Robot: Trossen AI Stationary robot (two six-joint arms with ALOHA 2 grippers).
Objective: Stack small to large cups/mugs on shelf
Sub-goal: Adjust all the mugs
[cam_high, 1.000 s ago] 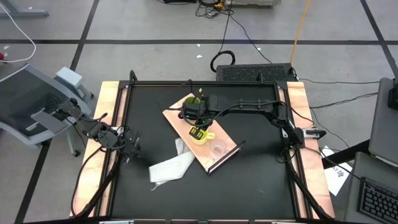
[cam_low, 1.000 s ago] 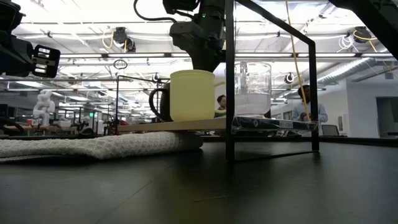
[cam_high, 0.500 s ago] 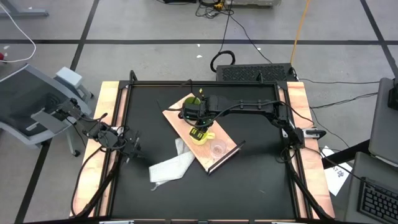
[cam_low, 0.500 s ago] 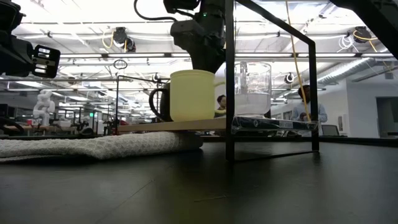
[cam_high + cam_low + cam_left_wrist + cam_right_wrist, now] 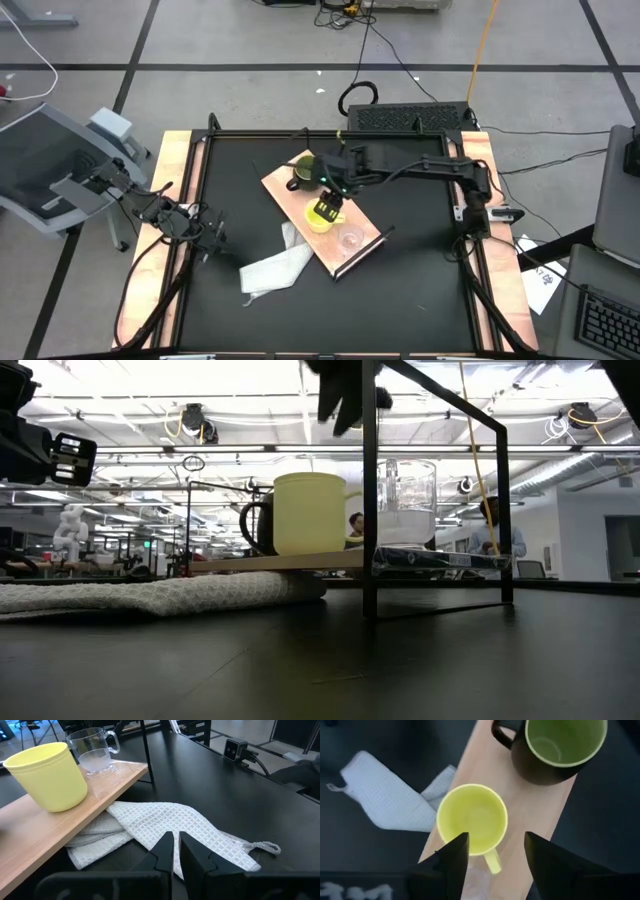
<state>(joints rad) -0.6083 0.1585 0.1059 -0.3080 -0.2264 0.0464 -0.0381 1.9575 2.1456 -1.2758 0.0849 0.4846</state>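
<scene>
The right arm [image 5: 420, 166], in the upper middle of the high view, is thin, black, with cables. Its fingers [image 5: 455, 857] are dark and tapered.

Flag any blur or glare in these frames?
Low view: right gripper is motion-smeared at the top; ceiling lights glare bright behind the yellow mug. Right wrist view: mugs sharp, own fingers soft. Left wrist view: clear cup sharp, light sheen on the shelf.
</scene>
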